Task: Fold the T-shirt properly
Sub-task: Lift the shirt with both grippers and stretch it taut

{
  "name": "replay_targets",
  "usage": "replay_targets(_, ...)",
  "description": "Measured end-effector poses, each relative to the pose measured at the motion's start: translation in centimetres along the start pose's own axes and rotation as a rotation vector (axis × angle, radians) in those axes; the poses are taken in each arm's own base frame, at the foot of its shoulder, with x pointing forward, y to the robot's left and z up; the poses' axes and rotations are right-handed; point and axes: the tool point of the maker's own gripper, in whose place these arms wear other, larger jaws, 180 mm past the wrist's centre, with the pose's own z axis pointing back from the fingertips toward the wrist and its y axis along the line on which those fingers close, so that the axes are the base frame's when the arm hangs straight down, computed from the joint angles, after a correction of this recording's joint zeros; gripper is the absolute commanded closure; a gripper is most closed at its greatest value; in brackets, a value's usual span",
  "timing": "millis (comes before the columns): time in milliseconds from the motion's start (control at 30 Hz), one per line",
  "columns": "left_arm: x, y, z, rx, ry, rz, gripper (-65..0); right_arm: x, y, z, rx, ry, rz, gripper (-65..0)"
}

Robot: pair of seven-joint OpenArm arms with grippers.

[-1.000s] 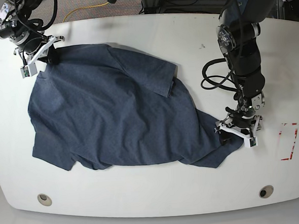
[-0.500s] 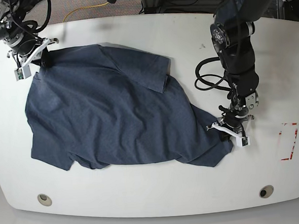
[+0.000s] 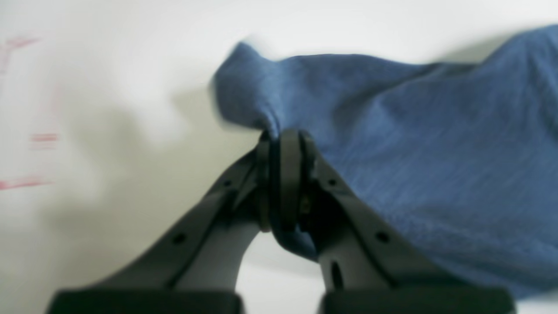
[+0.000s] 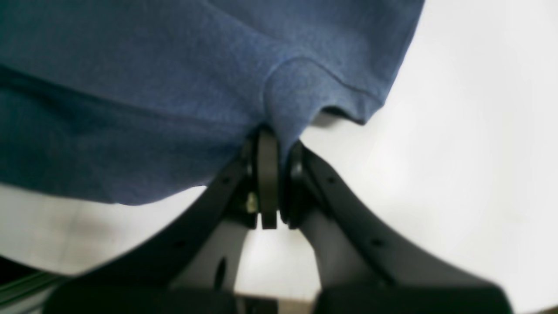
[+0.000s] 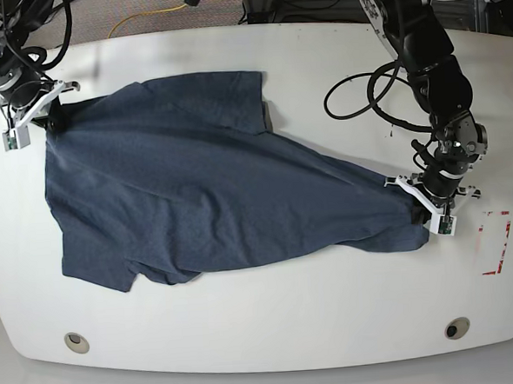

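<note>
The dark blue T-shirt (image 5: 204, 186) lies on the white table (image 5: 273, 321), stretched between both arms, with no lettering showing. At the right of the base view my left gripper (image 5: 432, 212) is shut on a corner of the cloth. The left wrist view shows this left gripper (image 3: 283, 144) pinching a bunched fold of the T-shirt (image 3: 414, 152) well above the table. At the far left my right gripper (image 5: 34, 114) is shut on the opposite corner. In the right wrist view that right gripper (image 4: 277, 139) clamps a hemmed edge of the T-shirt (image 4: 174, 78).
Red tape marks (image 5: 497, 243) lie on the table right of my left gripper. Two round inserts (image 5: 76, 341) (image 5: 456, 328) sit near the front edge. A black cable (image 5: 364, 98) loops over the table beside the right-hand arm. A yellow cord (image 5: 146, 20) lies on the floor behind.
My left gripper shut on the shirt's corner and lifted it. My right gripper carried its corner left. The shirt is now pulled out flatter and wider.
</note>
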Motion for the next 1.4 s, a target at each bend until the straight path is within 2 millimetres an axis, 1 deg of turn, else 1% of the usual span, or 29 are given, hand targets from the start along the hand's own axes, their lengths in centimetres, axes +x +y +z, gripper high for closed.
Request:
replay_targets(100, 2.3, 0.5, 1.9, 0.036, -0.036, -0.070, 0.0, 2.4, 0.5, -0.7, 0.027, -0.043, 0.046, 0.0)
replay_targets(167, 4.6, 0.8, 3.3, 0.065, -0.083, -0.120, 0.0, 4.6, 0.8, -0.9, 0.044, -0.086, 0.087, 0.0)
replay_targets(233, 6.1, 0.8, 4.3, 0.086, -0.106, -0.160, 0.0, 6.0, 0.5, -1.0, 0.035, -0.106, 0.114, 0.0)
replay_targets(300, 8.2, 0.3, 5.3, 0.095, -0.159, -0.197, 0.0, 8.3, 0.3, -1.1, 0.026, -0.148, 0.139, 0.0)
replay_targets(333, 8.7, 0.1, 5.5, 0.098, -0.164, -0.213, 0.0, 9.3, 0.3, -1.2, 0.025, -0.168, 0.148, 0.0)
replay_targets(433, 11.4, -1.0, 6.4, 0.098, -0.216, -0.268, 0.0, 12.5, 0.5, -1.5, 0.046, -0.232, 0.179, 0.0)
replay_targets(533, 14.8, -1.1, 7.7, 0.118, -0.306, -0.297, 0.0, 15.4, 0.3, -2.0, 0.059, -0.267, 0.209, 0.0)
replay_targets(567, 15.7, -0.9, 8.0, 0.130, -0.325, -0.304, 0.0, 16.1, 0.1, -2.2, 0.060, -0.268, 0.216, 0.0)
replay_targets(633, 18.0, -0.2, 8.8, 0.166, -0.364, -0.320, 0.0, 17.9, -0.4, -2.6, 0.060, -0.274, 0.230, 0.0)
replay_targets(700, 19.2, 1.0, 9.0, 0.216, -0.339, -0.346, 0.0, 19.7, -0.6, -3.0, 0.075, -0.284, 0.242, 0.0)
replay_targets(800, 21.9, 2.7, 9.9, 0.288, -0.362, -0.352, 0.0, 22.7, -0.5, -3.3, 0.087, -0.303, 0.273, 0.0)
replay_targets(867, 24.3, 3.6, 10.9, 0.321, -0.406, -0.349, 0.0, 25.1, -0.3, -2.9, 0.104, -0.334, 0.300, 0.0)
replay_targets(933, 26.1, 4.1, 11.6, 0.347, -0.431, -0.345, 0.0, 27.1, -0.9, -2.7, 0.091, -0.341, 0.316, 0.0)
replay_targets(967, 27.4, 4.3, 12.2, 0.364, -0.458, -0.347, 0.0, 28.5, -1.0, -2.5, 0.087, -0.352, 0.323, 0.0)
replay_targets(1000, 28.7, 4.7, 12.8, 0.389, -0.478, -0.352, 0.0, 29.9, -0.9, -2.3, 0.084, -0.359, 0.339, 0.0)
replay_targets(1100, 31.8, 5.6, 14.7, 0.439, -0.524, -0.342, 0.0, 33.3, -0.3, -1.3, 0.084, -0.382, 0.399, 0.0)
replay_targets(1133, 32.8, 6.0, 15.4, 0.457, -0.536, -0.332, 0.0, 34.7, 0.1, -0.6, 0.092, -0.408, 0.412, 0.0)
replay_targets(1233, 35.4, 7.4, 17.7, 0.520, -0.547, -0.298, 0.0, 38.0, 0.5, 1.4, 0.075, -0.451, 0.466, 0.0)
replay_targets(1333, 38.5, 8.1, 20.5, 0.556, -0.616, -0.270, 0.0, 41.2, 0.3, 4.1, 0.039, -0.505, 0.502, 0.0)
replay_targets(1400, 40.6, 8.2, 22.5, 0.579, -0.673, -0.281, 0.0, 43.6, 0.4, 6.4, 0.009, -0.541, 0.535, 0.0)
